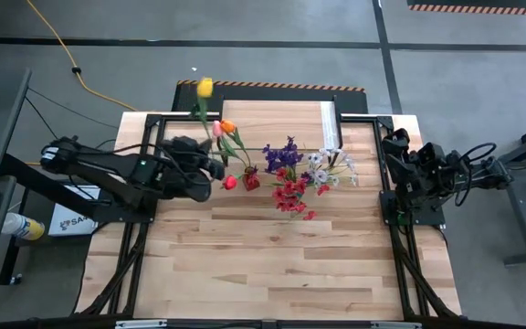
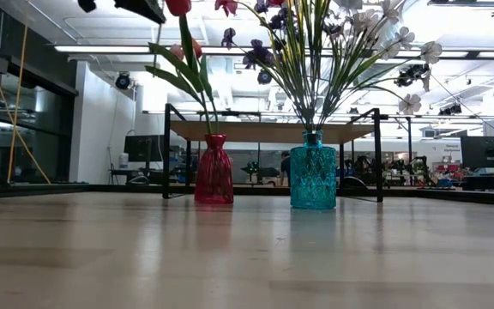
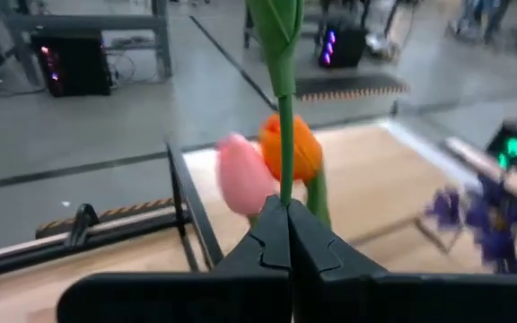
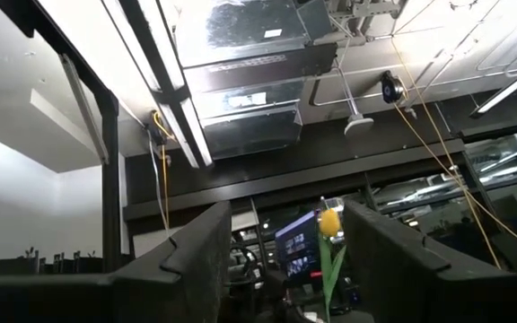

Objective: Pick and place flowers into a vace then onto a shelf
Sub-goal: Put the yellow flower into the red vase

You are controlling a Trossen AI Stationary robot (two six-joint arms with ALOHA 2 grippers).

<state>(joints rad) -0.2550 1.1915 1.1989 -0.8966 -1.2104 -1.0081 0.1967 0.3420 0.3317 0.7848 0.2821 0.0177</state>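
Looks like pre-insert: left gripper [image 3: 286, 235] is clenched on a yellow tulip [image 1: 205, 88] stem still short of the red vase [image 2: 213, 169], left of the teal vase [image 2: 313, 170]. Next it needs moving right, over the mouth, then lowering straight in. Right gripper [image 4: 285, 242] waits far right, fingers spread.

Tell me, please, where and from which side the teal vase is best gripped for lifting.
Probably the narrow neck of the teal vase, just under the rim, approached level from the side. The stems of the blossom sprays fan out above the mouth, blocking a top approach, and the body widens below the neck.
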